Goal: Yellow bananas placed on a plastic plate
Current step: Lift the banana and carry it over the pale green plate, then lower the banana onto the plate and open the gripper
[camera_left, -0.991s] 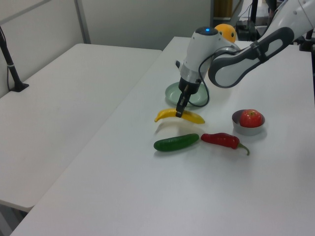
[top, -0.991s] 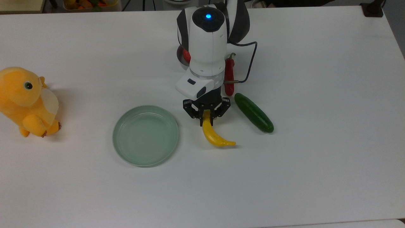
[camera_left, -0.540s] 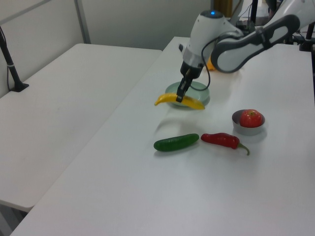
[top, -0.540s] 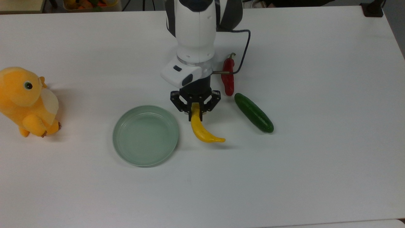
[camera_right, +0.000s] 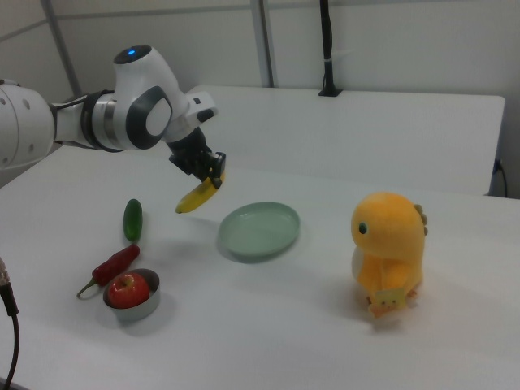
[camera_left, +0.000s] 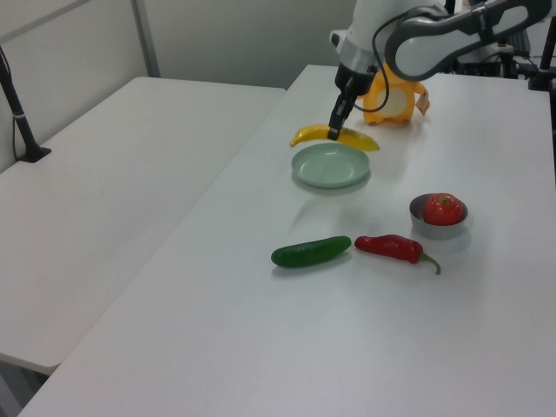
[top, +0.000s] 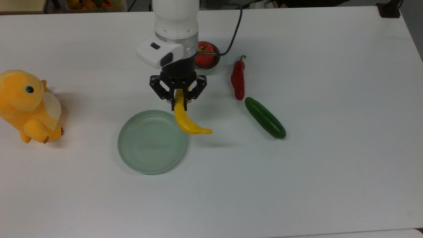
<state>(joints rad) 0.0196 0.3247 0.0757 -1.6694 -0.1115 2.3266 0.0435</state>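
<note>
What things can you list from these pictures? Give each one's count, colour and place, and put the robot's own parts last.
Banana: one, yellow, held in the air by the plate's edge.
Plate: one, pale green, on the white table, nothing in it.
Cucumber: one, dark green, on the top view's right of the plate.
Chilli pepper: one, red, beside the cucumber.
Apple: one, red, in the bowl.
Bowl: one, grey metal.
Plush toy: one, orange-yellow, top view's left edge.
Gripper: one, black, shut on the banana's middle.
Arm: one, white and grey.

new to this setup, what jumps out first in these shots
A curved bright yellow banana hangs in the air, clamped in the black tool, beside the round pale green plastic plate. At the top view's far left sits a big orange-yellow plush toy.
</note>
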